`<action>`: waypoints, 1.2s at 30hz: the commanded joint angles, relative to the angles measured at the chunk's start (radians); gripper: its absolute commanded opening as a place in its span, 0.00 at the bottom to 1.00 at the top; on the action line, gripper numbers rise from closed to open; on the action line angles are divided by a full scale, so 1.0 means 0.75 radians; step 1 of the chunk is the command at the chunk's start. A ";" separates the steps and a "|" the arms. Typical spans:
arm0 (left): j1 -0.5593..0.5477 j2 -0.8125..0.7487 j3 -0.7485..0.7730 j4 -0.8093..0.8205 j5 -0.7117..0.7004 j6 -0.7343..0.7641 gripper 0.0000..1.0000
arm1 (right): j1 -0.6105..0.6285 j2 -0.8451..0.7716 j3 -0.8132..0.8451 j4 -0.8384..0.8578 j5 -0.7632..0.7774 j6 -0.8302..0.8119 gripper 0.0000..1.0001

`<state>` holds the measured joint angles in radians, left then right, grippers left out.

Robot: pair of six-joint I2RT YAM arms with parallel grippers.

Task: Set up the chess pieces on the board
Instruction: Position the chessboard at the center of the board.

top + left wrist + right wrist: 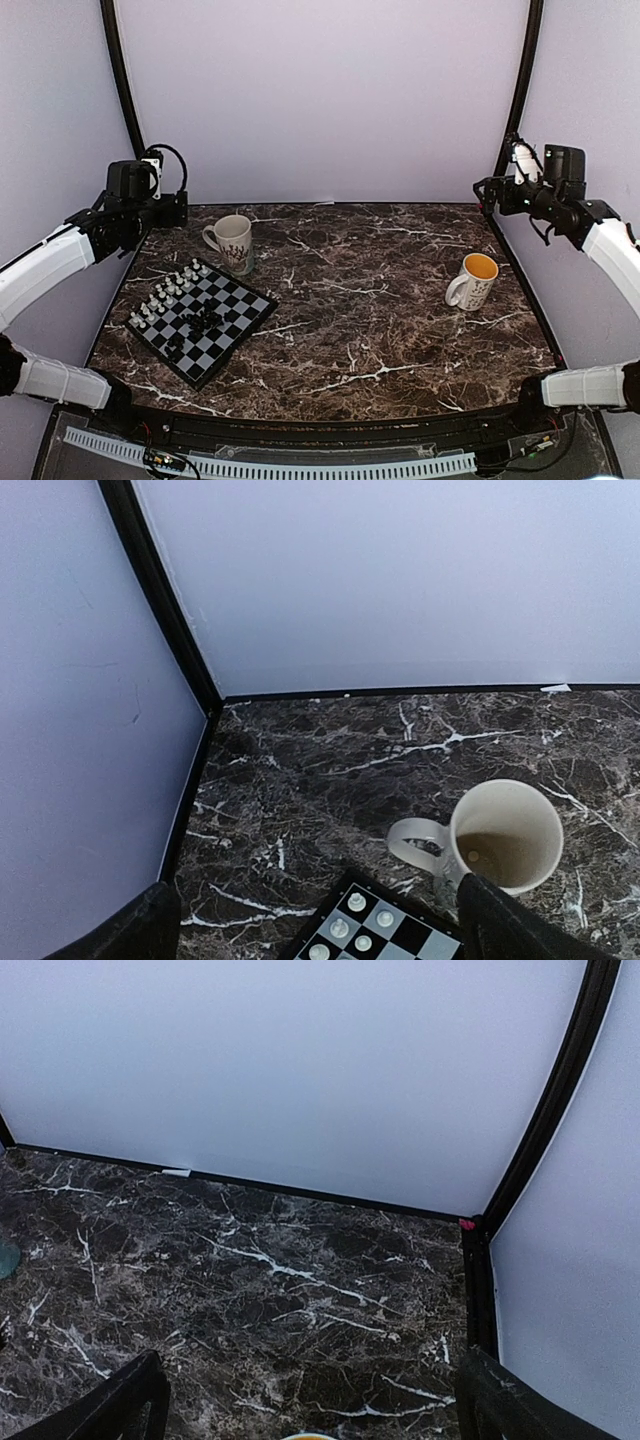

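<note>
The small chessboard (232, 322) lies turned like a diamond at the left of the marble table. White pieces (165, 292) stand in two rows along its far-left edge. Black pieces (204, 322) cluster loosely near its middle. In the left wrist view the board's far corner (378, 929) shows with white pieces (356, 902). My left gripper (182, 208) hangs high over the far-left corner, fingers (500, 925) wide apart and empty. My right gripper (485, 192) hangs high at the far right, fingers (128, 1405) wide apart and empty.
A cream patterned mug (232, 242) stands just beyond the board's far corner; it also shows in the left wrist view (500, 838) with a small thing inside. A white mug with yellow inside (473, 280) stands at the right. Walls enclose three sides.
</note>
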<state>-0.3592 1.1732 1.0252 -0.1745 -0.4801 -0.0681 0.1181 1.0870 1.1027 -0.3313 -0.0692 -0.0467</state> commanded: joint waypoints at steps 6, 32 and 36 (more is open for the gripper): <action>0.251 0.015 -0.107 0.025 0.181 -0.136 0.99 | -0.059 0.145 -0.069 0.074 -0.237 -0.119 0.98; 0.654 0.292 -0.099 -0.159 0.610 -0.310 0.39 | 0.711 1.084 0.456 -0.011 -0.447 -0.344 0.71; 0.756 0.453 -0.022 -0.195 0.791 -0.368 0.04 | 0.809 1.198 0.590 -0.123 -0.456 -0.359 0.59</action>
<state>0.1516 1.4326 0.9504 -0.2741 -0.0792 -0.3019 0.6640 1.9312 1.4559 -0.3458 -0.3893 -0.3069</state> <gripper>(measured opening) 0.171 0.631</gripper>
